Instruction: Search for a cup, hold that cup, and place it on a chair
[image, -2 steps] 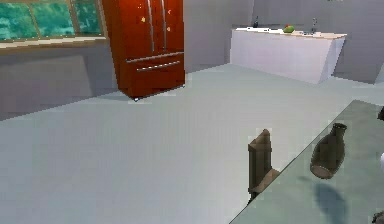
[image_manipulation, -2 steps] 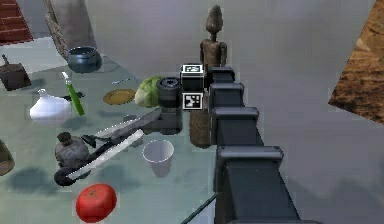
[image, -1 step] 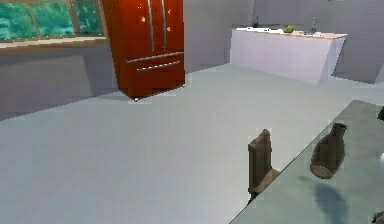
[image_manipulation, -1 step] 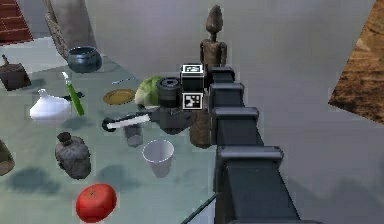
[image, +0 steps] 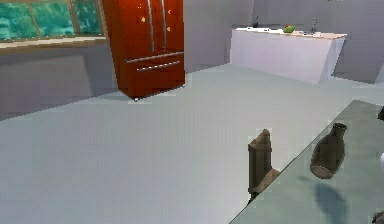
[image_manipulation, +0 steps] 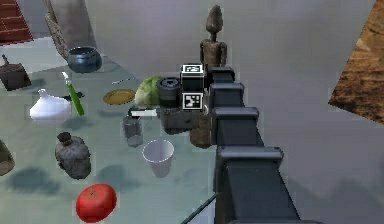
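Observation:
A white cup stands upright on the glass tabletop, toward its near edge. The arm's dark bar rises from the arm side view's bottom edge, ending at two white marker squares. Left of them sits the gripper, just beyond the cup in the picture. Tabletop items lie at and behind it, so I cannot tell whether it holds anything. In the forward view a dark chair stands at the table's edge, its back facing the open floor.
On the table around the cup are a red tomato, dark vase, grey shaker, lettuce, yellow plate, green bottle, white flask, blue bowl and wooden statue. Farther off stand a red fridge and white counter.

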